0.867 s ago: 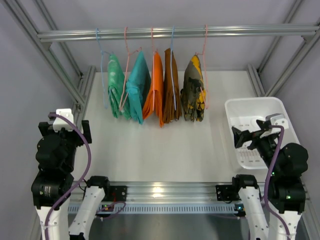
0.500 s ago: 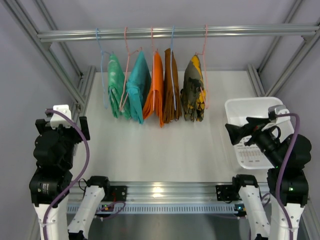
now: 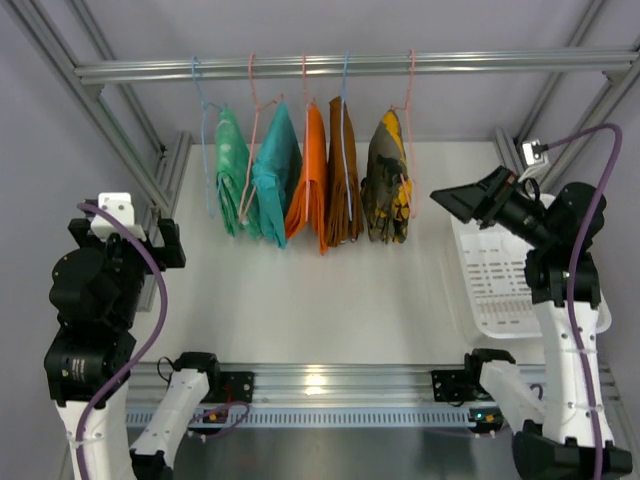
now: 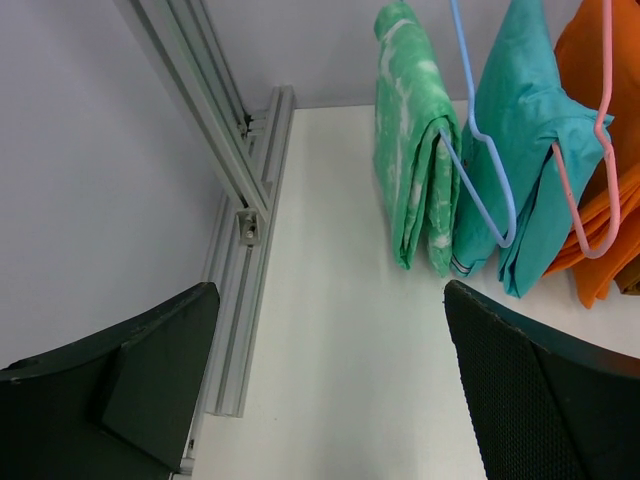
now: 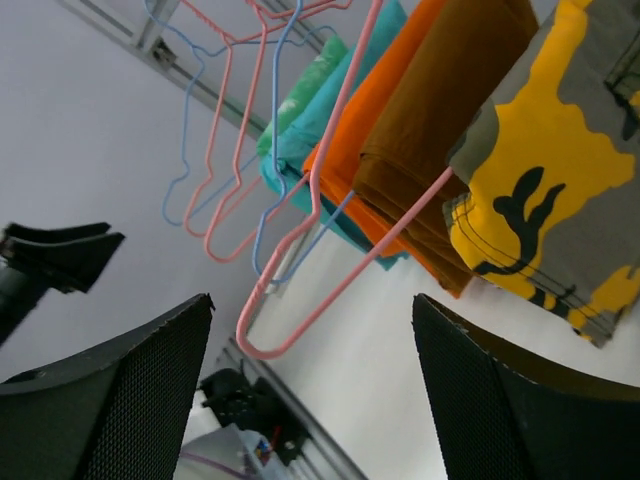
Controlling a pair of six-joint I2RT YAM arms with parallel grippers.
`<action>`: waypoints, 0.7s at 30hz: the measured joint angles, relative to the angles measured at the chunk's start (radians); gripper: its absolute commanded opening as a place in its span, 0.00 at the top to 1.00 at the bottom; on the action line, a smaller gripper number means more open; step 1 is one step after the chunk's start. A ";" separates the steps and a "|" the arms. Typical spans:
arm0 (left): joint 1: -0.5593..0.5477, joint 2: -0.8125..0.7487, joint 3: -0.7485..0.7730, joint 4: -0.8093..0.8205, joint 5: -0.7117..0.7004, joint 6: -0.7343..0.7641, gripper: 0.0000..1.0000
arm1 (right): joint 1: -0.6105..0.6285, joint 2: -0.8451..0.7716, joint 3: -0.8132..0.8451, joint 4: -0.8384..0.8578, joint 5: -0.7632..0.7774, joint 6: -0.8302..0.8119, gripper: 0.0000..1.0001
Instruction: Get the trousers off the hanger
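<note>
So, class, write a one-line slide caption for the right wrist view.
Open right pincer faces the yellow-patterned trousers, hung on a pink hanger beside the brown pair and the orange pair.

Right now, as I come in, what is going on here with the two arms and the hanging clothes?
Two robot arms face five folded pairs of trousers hanging on wire hangers from a rail: green, teal, orange, brown and yellow-and-dark. None is off yet. The right hand, open, points toward the yellow-and-dark pair without touching it. The left hand, also open and empty, is back at the left side. A white basket waits on the right.
</note>
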 measured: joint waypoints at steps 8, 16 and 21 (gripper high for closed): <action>0.000 0.082 0.041 0.001 0.021 -0.008 0.01 | 0.010 0.204 0.000 0.267 -0.032 0.360 0.33; 0.000 0.117 0.064 0.003 0.018 -0.008 0.01 | 0.164 0.344 0.077 0.370 0.012 0.421 0.38; 0.000 0.137 0.066 0.005 0.010 -0.009 0.01 | 0.203 0.419 0.116 0.398 0.022 0.421 0.43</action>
